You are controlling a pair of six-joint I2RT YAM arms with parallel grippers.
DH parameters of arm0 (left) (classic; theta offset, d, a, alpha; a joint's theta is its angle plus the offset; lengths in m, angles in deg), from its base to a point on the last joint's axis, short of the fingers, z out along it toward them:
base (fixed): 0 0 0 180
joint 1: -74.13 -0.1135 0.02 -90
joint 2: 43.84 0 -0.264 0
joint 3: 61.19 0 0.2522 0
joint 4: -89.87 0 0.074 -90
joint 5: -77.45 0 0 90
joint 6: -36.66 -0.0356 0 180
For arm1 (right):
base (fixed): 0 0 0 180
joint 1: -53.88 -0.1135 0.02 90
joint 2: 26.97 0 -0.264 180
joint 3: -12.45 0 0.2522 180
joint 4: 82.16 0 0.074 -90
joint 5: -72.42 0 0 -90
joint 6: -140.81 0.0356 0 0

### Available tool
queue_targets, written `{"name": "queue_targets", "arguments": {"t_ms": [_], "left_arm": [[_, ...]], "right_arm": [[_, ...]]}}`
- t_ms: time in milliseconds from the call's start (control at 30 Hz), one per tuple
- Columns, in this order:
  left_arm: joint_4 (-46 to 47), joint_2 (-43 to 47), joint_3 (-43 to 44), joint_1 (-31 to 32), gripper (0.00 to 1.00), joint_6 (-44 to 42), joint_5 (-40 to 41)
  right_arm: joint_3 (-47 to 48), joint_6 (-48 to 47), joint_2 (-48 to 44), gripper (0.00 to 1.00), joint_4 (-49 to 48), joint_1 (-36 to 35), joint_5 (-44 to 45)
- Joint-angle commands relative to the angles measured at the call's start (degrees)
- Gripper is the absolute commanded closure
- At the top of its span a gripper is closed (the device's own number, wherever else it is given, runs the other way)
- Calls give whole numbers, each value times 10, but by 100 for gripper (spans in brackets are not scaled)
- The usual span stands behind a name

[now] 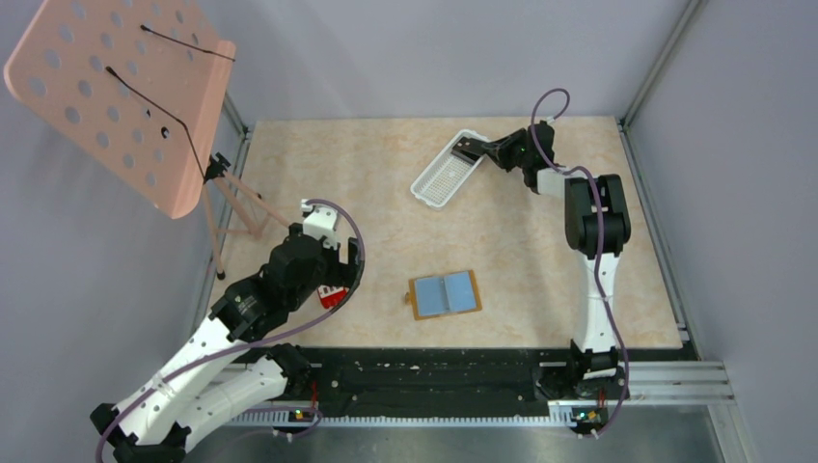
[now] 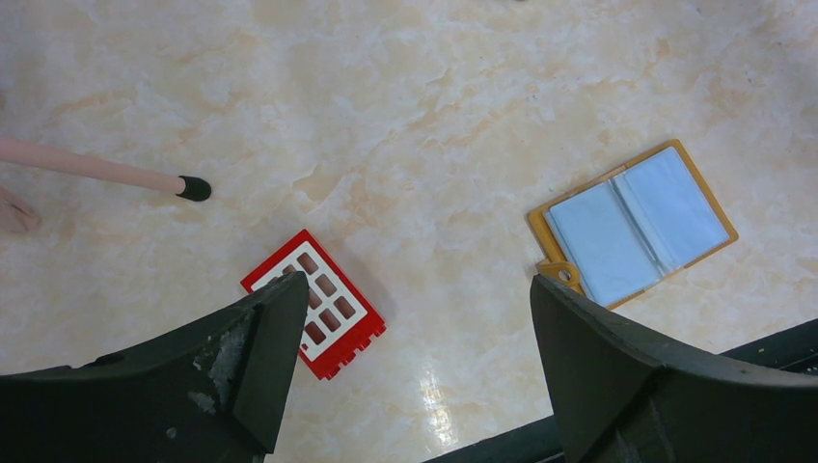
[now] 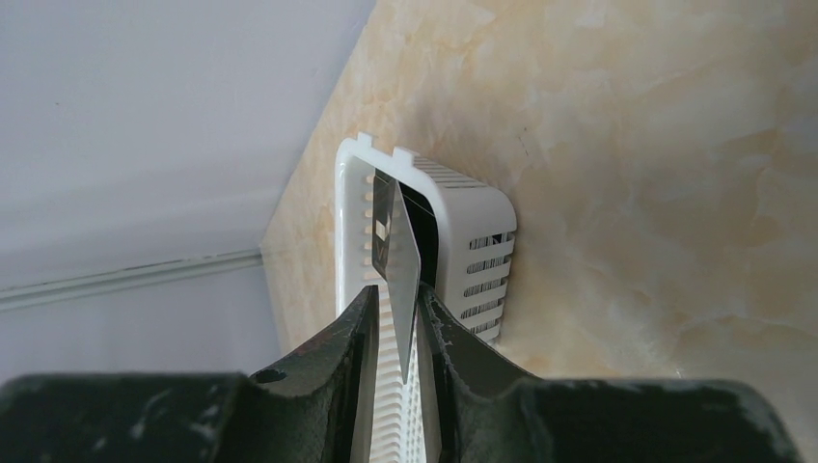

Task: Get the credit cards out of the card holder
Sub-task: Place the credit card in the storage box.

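Marbled beige tabletop [image 1: 540,241], smooth and glossy, hemmed by grey walls. At far left, pink perforated stand [image 1: 116,96], a flat tilted panel on thin legs. Toward the far edge, white plastic tray [image 1: 432,190], oblong, round-cornered, with slotted walls. Near the front centre, tan leather-like card holder [image 1: 445,294] lying open and flat, two pale blue-grey panels facing up, small tab on one edge, well apart from both grippers. Smallest, red plastic grid [image 2: 328,318] with white face and rectangular cells.

Reaching far forward, right arm with wrist bent leftward; right gripper [image 3: 395,299] over the tray's far end, black fingers pinched tight on a thin grey credit card [image 3: 397,246] held on edge above the tray. Folded low at the left, left arm; left gripper [image 2: 417,285] aimed down at the table, broad black fingers spread wide, holding nothing, red grid partly behind one fingertip.
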Motion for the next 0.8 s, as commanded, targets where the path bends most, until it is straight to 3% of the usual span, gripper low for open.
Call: {"name": "queue_targets", "arguments": {"t_ms": [0, 400, 767], "left_arm": [[30, 6, -5, -6, 10, -6, -14], [32, 15, -7, -9, 10, -7, -22], [33, 18, -8, -10, 10, -7, -25]], "right_arm": [[-6, -2, -16, 78, -3, -1, 15], [-32, -24, -45, 84, 7, -1, 30], [-30, -29, -59, 80, 7, -1, 35]]}}
